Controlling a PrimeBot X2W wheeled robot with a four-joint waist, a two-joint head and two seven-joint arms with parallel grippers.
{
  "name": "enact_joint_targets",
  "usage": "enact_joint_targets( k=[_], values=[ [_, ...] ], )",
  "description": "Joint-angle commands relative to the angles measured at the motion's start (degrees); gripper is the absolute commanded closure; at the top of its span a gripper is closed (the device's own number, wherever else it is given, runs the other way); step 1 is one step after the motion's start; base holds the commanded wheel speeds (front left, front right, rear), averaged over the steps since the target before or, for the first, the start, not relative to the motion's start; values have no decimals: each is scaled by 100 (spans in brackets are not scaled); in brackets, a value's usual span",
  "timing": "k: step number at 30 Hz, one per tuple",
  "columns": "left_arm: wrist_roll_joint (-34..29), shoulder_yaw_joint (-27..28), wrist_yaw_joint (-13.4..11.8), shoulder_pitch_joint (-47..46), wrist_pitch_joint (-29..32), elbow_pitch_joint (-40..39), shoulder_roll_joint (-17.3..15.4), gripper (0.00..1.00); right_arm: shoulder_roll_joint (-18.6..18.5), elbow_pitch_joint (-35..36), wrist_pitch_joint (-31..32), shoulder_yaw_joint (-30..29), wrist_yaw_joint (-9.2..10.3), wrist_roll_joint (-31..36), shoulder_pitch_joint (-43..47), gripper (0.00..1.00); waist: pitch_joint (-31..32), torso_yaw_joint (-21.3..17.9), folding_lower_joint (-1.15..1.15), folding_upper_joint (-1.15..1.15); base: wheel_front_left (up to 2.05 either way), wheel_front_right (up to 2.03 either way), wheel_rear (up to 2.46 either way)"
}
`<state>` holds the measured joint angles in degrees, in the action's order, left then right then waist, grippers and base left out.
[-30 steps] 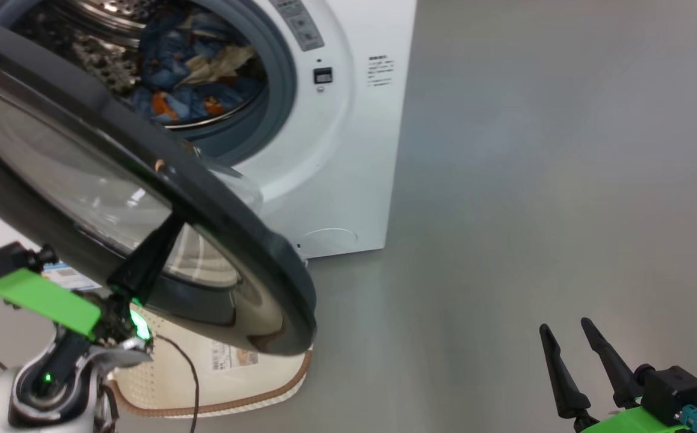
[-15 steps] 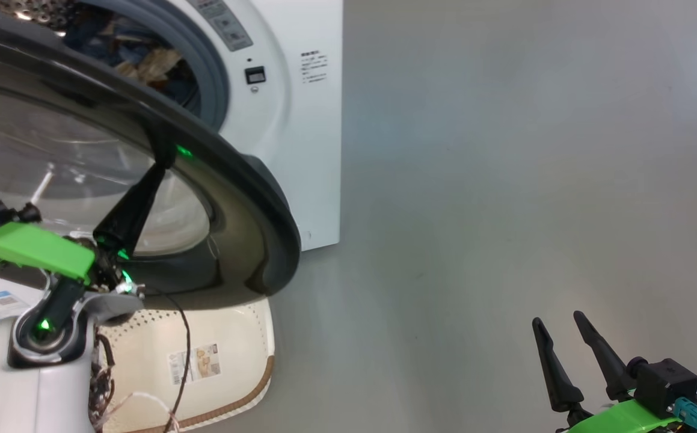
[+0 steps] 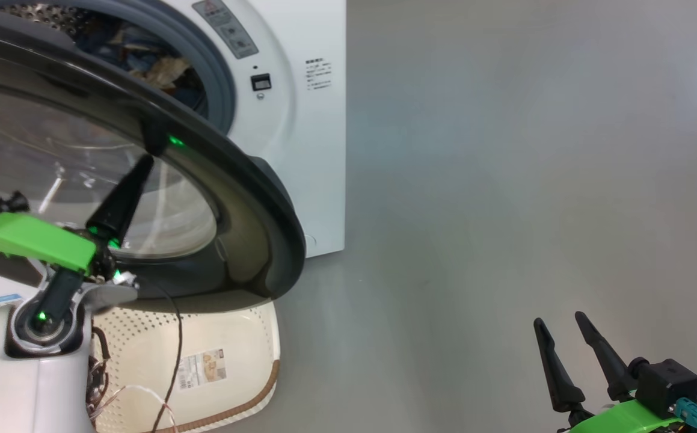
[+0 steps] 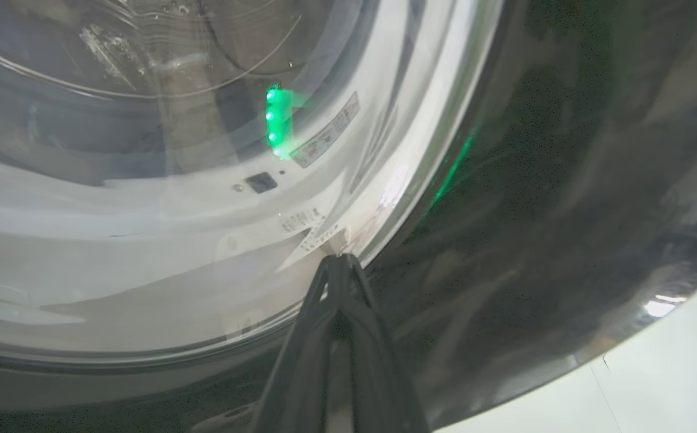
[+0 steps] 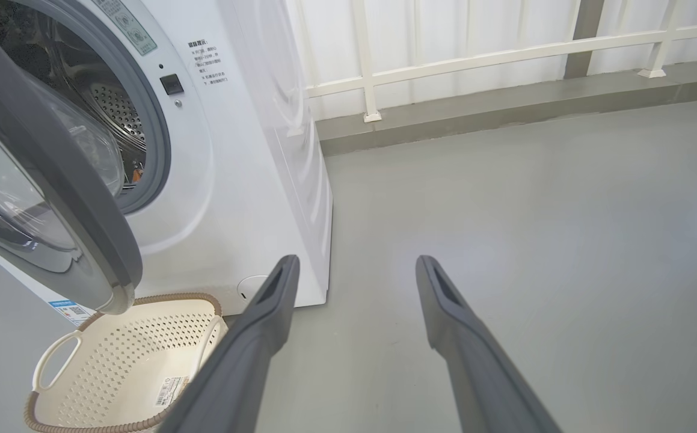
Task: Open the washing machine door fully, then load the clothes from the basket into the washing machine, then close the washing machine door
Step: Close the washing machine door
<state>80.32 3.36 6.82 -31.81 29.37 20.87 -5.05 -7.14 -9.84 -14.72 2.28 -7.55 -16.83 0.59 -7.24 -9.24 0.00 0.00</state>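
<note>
Washing machine door (image 3: 258, 204) is part open, swung out from the washing machine (image 3: 315, 150) and hanging over the basket (image 3: 264, 391). In the right wrist view the door (image 5: 65, 174) stands at an angle to the white front, with the bulging glass facing the drum (image 5: 113, 108).

The clothes (image 3: 159, 66) are in the drum: blue fabric with a tan patch, seen past the top edge of the door. Grey seal (image 3: 219, 90) rings the opening.

My left gripper (image 3: 145, 159) has its jaws pressed together with no gap and nothing between them. The tips sit on the door's outer face. In the left wrist view the left gripper (image 4: 339, 260) meets the line where the clear window joins the glossy black ring, and it looks to be touching. A green glow reflects in the glass.

The basket sits on the floor (image 3: 504, 180) just in front of the machine, under the door's lower edge. In the right wrist view its perforated inside (image 5: 162, 297) looks bare. There's a label sticker (image 3: 202, 368) on the bottom.

My right gripper (image 3: 558, 319) is well apart from the machine, low at the right. Its jaws are spread wide with nothing in them, and it is above bare grey floor. In its own view the right gripper (image 5: 355, 260) points toward the machine's side corner. A white railing (image 5: 474, 57) runs along the back wall.
</note>
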Motion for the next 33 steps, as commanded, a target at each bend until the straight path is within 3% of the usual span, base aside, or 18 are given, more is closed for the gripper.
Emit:
enact_joint_targets(
  k=[1, 2, 4, 5, 6, 12, 19, 26, 33],
  values=[
    [-149, 83, 62, 90, -130, -419, -257, 100, -47, 135, -28, 77, 6, 12, -75, 0, 53, 101, 0, 0, 0, 0, 0],
    [-268, 21, 63, 210, -229, -600, -295, 78, -48, 136, -28, 64, 6, 13, -64, 0, 66, 146, 0, 0, 0, 0, 0],
    [-607, -128, 64, 495, -506, -955, -408, 44, -57, 139, -28, 63, 6, 12, -47, 0, 99, 242, 0, 0, 0, 0, 0],
    [-853, -225, 65, 658, -701, -1114, -479, 9, -63, 139, -28, 61, 6, 13, -41, 0, 119, 292, 0, 0, 0, 0, 0],
    [-1105, -344, 65, 830, -892, -1246, -539, 0, -66, 141, -28, 47, 6, 14, -34, 0, 142, 348, 0, 0, 0, 0, 0],
    [-2627, -1120, 66, 1744, -2080, -1494, -875, 0, -121, 163, -28, 30, 6, 30, 33, 0, 315, 747, 0, 0, 0, 0, 0],
    [-3732, -1519, -42, 2329, -3190, -1166, -872, 0, -180, 191, -28, 13, 6, 47, 105, 0, 517, 1103, 0, 0, 0, 0, 0],
    [-4397, -1704, -264, 2768, -4110, -749, -706, 0, -194, 205, -28, -9, 6, 60, 250, 0, 683, 1467, 0, 0, 0, 0, 0],
    [-4770, -1578, -404, 3021, -4405, -462, -581, 0, -183, 213, -28, -3, 6, 72, 262, 0, 744, 1675, 0, 0, 0, 0, 0]
  ],
)
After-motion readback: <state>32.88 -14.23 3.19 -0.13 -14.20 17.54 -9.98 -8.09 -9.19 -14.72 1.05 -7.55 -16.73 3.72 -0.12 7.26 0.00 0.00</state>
